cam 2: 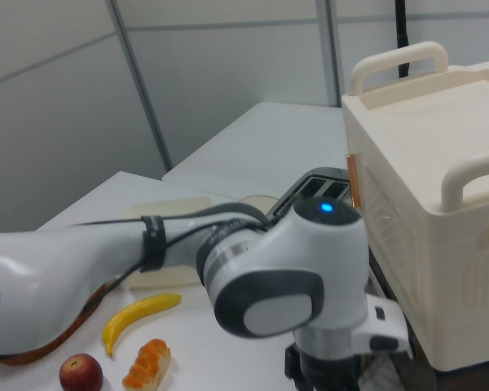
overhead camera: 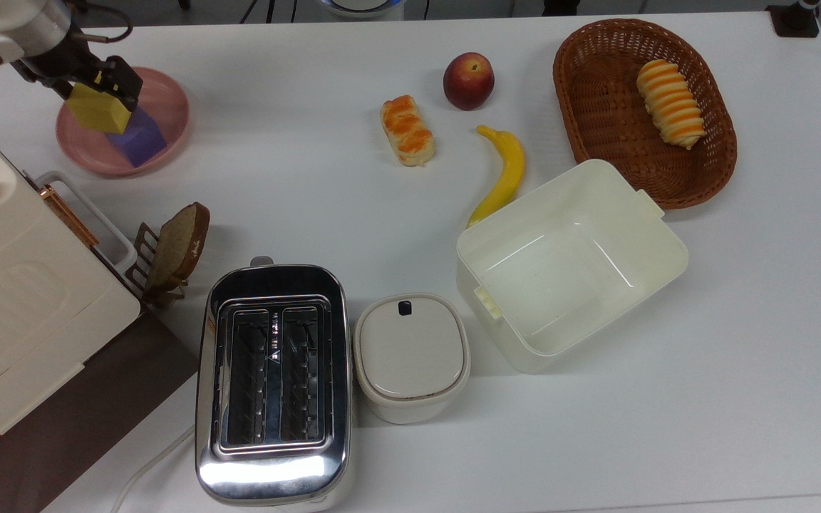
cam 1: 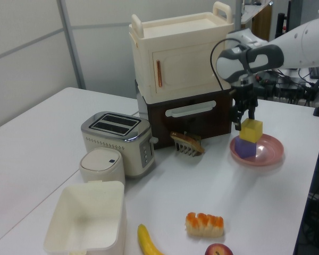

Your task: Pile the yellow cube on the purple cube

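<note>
Yellow cube (overhead camera: 100, 115) sitting on the purple cube (overhead camera: 140, 137), both inside the pink plate (overhead camera: 169, 100) at the top view's upper left corner of the table (overhead camera: 311, 178). Stack a little skewed: yellow block offset toward the top view's left, not squarely over the purple one. Claw (cam 1: 243, 112) hanging just above the yellow cube's top, fingers (cam 1: 237, 118) apart and reaching down past one upper edge in the left view; touching or barely clear, cannot tell.

Likely very light and foam-like, with matte faces giving good friction, so little squeeze needed. Slightly soft; hard clamping apt to dent it. Best held on two opposite flat sides, near mid-height, fingers square to the faces. Being so light, easily nudged or tipped off the purple block by a brushing finger.
</note>
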